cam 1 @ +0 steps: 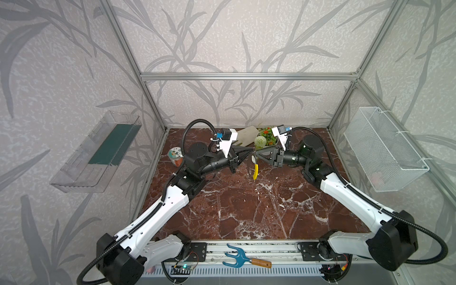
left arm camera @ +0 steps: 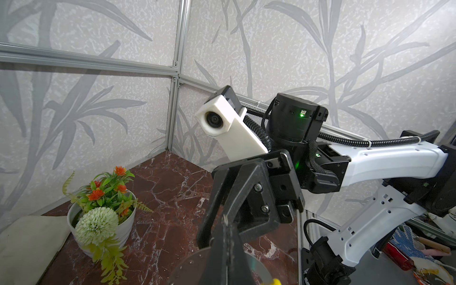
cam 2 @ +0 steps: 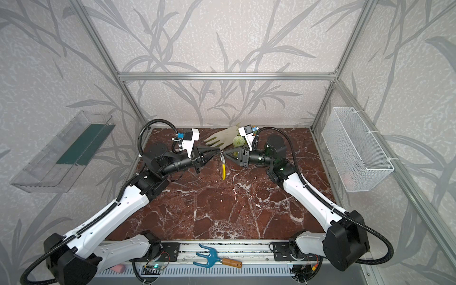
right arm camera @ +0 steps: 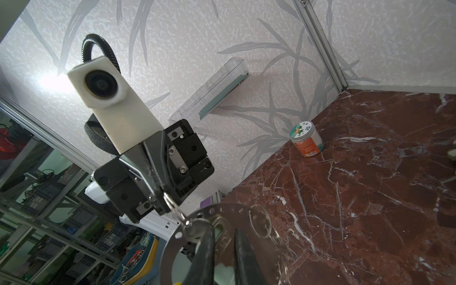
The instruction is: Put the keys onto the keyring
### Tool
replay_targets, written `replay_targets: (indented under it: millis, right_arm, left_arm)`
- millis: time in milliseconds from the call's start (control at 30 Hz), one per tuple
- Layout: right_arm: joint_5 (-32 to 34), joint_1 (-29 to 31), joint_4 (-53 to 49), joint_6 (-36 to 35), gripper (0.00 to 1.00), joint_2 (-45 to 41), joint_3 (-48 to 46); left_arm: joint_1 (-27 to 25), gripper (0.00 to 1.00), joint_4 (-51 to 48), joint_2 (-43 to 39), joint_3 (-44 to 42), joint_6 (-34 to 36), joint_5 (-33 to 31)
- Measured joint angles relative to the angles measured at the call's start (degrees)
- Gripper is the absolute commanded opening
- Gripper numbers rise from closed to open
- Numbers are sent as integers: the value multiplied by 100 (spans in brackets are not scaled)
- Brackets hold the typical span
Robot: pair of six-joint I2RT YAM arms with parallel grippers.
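Both grippers meet tip to tip in mid air above the brown marble table (cam 1: 246,209). The keyring (cam 1: 255,171), a thin grey hoop with a yellow sleeve, hangs below them in both top views (cam 2: 223,170). My left gripper (cam 1: 250,149) is shut on a thin silvery ring at the hoop's upper end (right arm camera: 170,199). In the right wrist view the hoop's flat band (right arm camera: 170,249) arcs around my right gripper (right arm camera: 224,230). Its fingers stand narrowly apart, with a white tag below them. Several small rings (right arm camera: 259,220) hang on the band.
A flower pot (cam 1: 265,138) and a pale glove (cam 2: 222,138) lie just behind the grippers. A patterned tin (cam 1: 175,156) stands by the left wall. A blue hand rake (cam 1: 237,256) rests on the front rail. A clear shelf (cam 1: 98,153) and a wire basket (cam 1: 385,148) hang on the side walls.
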Motion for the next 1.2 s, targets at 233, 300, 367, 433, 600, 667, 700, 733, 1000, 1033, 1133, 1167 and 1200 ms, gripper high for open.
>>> replay_targets:
  millis: [233, 300, 367, 433, 600, 667, 700, 733, 1000, 1033, 1133, 1167, 1200]
  right_arm:
    - [-42, 133, 59, -20, 14, 17, 0]
    - [-37, 162, 50, -59, 14, 17, -7]
    - [-26, 164, 0, -131, 17, 17, -13]
    - [28, 162, -74, -199, 20, 13, -15]
    - [354, 50, -267, -490, 28, -173, -225]
    - [542, 39, -363, -612, 30, -334, -378]
    - [656, 24, -407, -667, 31, -428, -452]
    - [763, 22, -424, -721, 32, -514, -520]
    - [1762, 367, -737, -1436, 36, -1117, -850]
    - [1853, 422, -767, -1521, 36, -1132, -850]
    - [2138, 619, -898, -1799, 37, -1145, -850]
    - [2221, 682, -957, -1886, 37, -1145, -848]
    - [2284, 743, -1016, -1969, 38, -1145, -848]
  left_arm:
    - [0, 0, 81, 24, 0, -90, 0]
    - [0, 0, 83, 26, 0, -98, 0]
    - [0, 0, 83, 28, 0, -101, 0]
    - [0, 0, 74, 31, 0, -101, -2]
    - [0, 0, 59, 31, 0, -103, -31]
    - [0, 0, 46, 31, 0, -109, -70]
    - [0, 0, 42, 31, 0, -125, -92]
    - [0, 0, 39, 28, 0, -133, -109]
    - [0, 0, 42, 31, 0, -249, -129]
    - [0, 0, 42, 31, 0, -254, -129]
    - [0, 0, 42, 42, 0, -258, -129]
    - [0, 0, 42, 48, 0, -258, -129]
    - [0, 0, 39, 57, 0, -256, -129]
